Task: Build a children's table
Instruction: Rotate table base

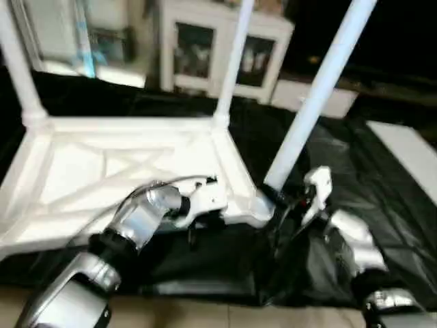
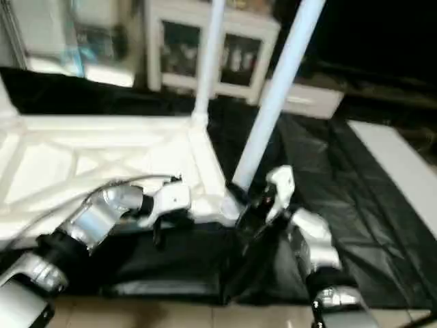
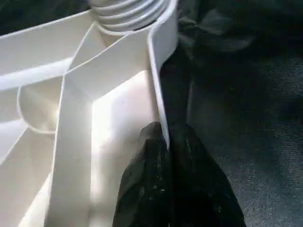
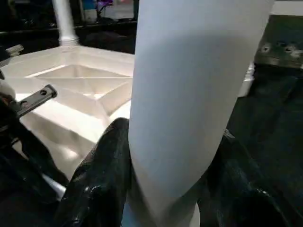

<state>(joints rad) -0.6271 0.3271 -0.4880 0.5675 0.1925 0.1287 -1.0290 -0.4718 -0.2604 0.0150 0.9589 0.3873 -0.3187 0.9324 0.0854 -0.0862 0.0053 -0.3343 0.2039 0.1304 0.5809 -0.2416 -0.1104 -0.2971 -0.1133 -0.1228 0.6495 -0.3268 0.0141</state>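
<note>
White X-ribbed tabletop [image 1: 102, 171], white legs [image 1: 317, 89], black sheet [image 1: 382, 198].

tabletop [image 1: 102, 171] on sheet [image 1: 355, 178], 3 legs [image 1: 317, 92] in corners

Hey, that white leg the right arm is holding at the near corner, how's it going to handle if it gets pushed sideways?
The leg looks like a stiff plastic tube, so it would probably lever rather than bend. It already leans off upright, so its end is likely not fully seated in the tabletop corner and may pop out. Its smooth surface could slip within the right end effector.
</note>
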